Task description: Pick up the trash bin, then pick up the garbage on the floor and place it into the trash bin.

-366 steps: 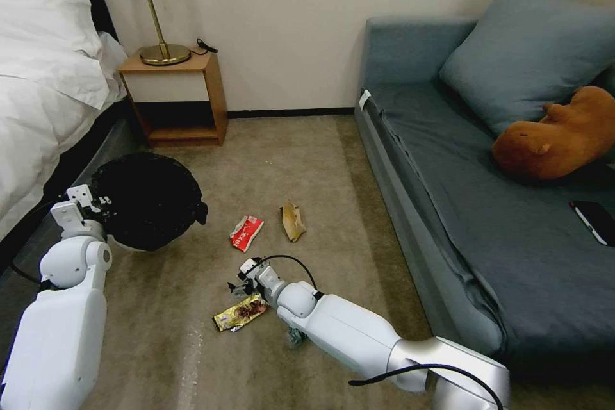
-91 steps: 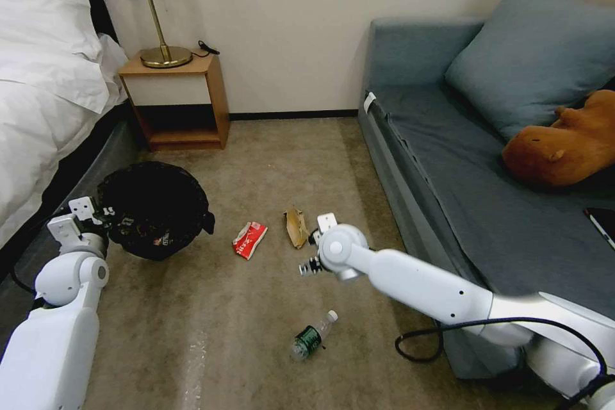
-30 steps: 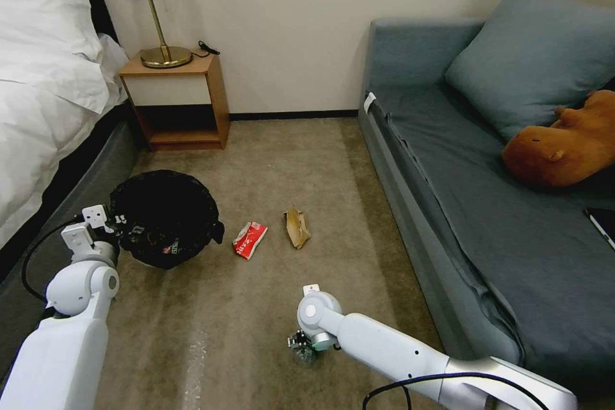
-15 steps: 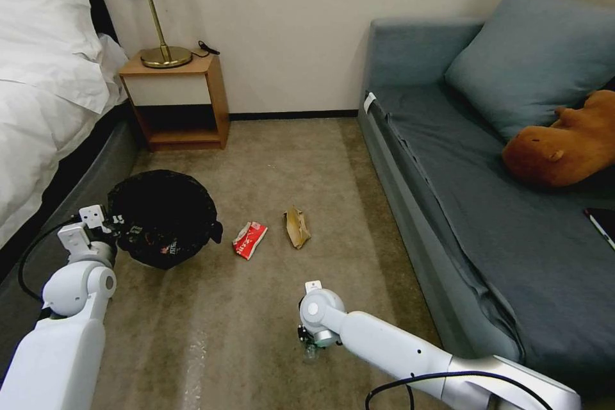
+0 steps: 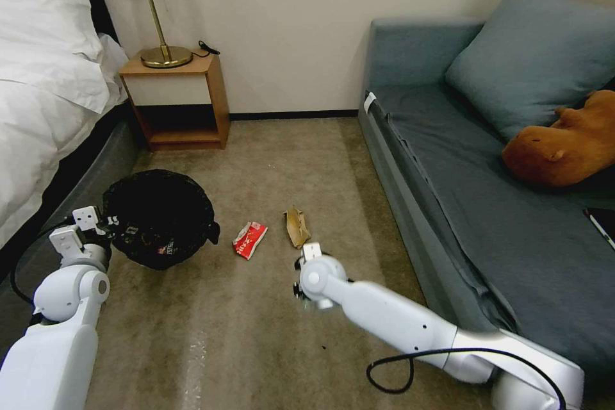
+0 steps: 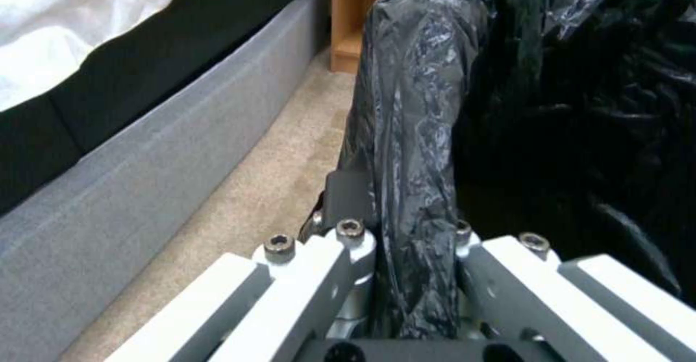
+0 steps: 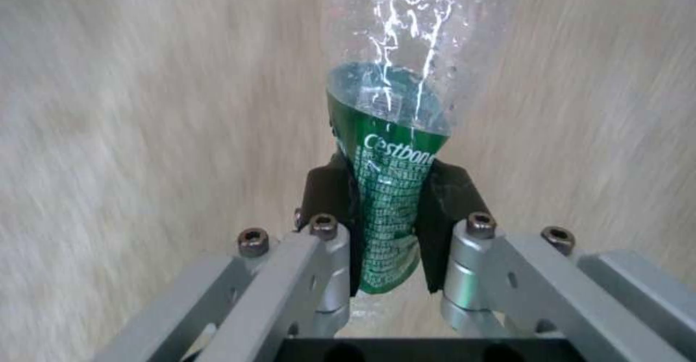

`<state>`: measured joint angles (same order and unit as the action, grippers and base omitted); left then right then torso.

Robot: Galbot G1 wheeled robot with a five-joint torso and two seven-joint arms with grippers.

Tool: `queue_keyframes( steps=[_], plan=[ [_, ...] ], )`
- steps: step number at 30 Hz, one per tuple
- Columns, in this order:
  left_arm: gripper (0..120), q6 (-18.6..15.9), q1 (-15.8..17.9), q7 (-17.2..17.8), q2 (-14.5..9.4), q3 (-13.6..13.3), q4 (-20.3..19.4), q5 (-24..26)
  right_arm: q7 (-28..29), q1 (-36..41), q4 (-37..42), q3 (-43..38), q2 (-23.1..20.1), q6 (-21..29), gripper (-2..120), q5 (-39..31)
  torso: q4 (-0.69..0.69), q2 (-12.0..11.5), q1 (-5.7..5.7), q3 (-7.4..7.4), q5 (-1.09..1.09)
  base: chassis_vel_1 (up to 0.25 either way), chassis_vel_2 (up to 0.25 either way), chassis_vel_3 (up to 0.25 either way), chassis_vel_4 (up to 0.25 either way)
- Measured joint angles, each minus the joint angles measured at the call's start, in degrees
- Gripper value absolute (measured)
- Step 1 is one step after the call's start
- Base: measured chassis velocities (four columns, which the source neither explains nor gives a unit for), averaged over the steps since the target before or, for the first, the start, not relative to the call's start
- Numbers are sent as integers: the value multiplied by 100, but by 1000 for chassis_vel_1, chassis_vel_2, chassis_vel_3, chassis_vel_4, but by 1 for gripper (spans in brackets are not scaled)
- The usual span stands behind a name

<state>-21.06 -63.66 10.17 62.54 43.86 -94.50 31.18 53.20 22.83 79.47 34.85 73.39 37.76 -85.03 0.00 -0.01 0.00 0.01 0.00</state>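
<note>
The trash bin (image 5: 160, 218), draped in a crinkled black bag (image 6: 413, 106), hangs just above the carpet at the left. My left gripper (image 5: 102, 223) (image 6: 406, 210) is shut on its bag-covered rim. My right gripper (image 5: 302, 289) hovers over the carpet, right of the bin. It is shut on a clear bottle with a green label (image 7: 388, 161), pinched flat at the label between the black pads (image 7: 326, 199). A red-and-white crumpled packet (image 5: 248, 239) and a tan paper wrapper (image 5: 295, 226) lie on the floor between the bin and the right gripper.
A bed (image 5: 45, 96) runs along the left, with a wooden nightstand (image 5: 179, 99) and lamp at the back. A blue-grey sofa (image 5: 487, 192) lines the right, holding a cushion, a brown plush toy (image 5: 564, 144) and a black phone (image 5: 603, 221). Open carpet lies in front.
My right gripper has lifted off the carpet with the bottle and moved away from me, toward the tan wrapper. The bin in my left gripper has shifted slightly left.
</note>
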Motion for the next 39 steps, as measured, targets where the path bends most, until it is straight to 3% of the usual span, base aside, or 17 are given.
queue_keyframes(
  steps=[10, 15, 19, 27, 30, 39],
  plan=[
    [3, 19, -38, -17, 8, 9, -69, 39, -744, -934, 175, -81, 83, -168, 14, 504, -1, 1, 0, 0, 0, 0, 0, 0, 0],
    [3, 34, -49, -34, 103, -45, -143, 40, -1333, -1520, 221, -37, 504, -420, 14, 566, 0, 1, 0, 0, -1, 0, 0, 0, 0],
    [3, 34, -50, -38, 152, -54, -178, 39, -1558, -1618, 194, 38, 730, -558, 14, 598, 0, 1, 0, 0, -1, 0, 0, 0, 0],
    [3, 35, -45, -33, 223, -80, -217, 31, -2122, -1794, -251, 236, 1710, -871, 14, 830, 1, 1, 0, -1, -1, 0, 0, 0, 0],
    [3, 35, -36, -33, 239, -96, -210, 30, -2265, -1788, -408, 322, 1886, -952, 14, 965, 3, 1, 0, -1, -1, 0, 0, 0, 0],
    [3, 37, 12, -30, 266, -133, -183, 27, -2513, -1582, -688, 739, 1902, -1143, 14, 1325, -1, 1, 0, 0, 0, 0, 0, 0, 0]
  ],
)
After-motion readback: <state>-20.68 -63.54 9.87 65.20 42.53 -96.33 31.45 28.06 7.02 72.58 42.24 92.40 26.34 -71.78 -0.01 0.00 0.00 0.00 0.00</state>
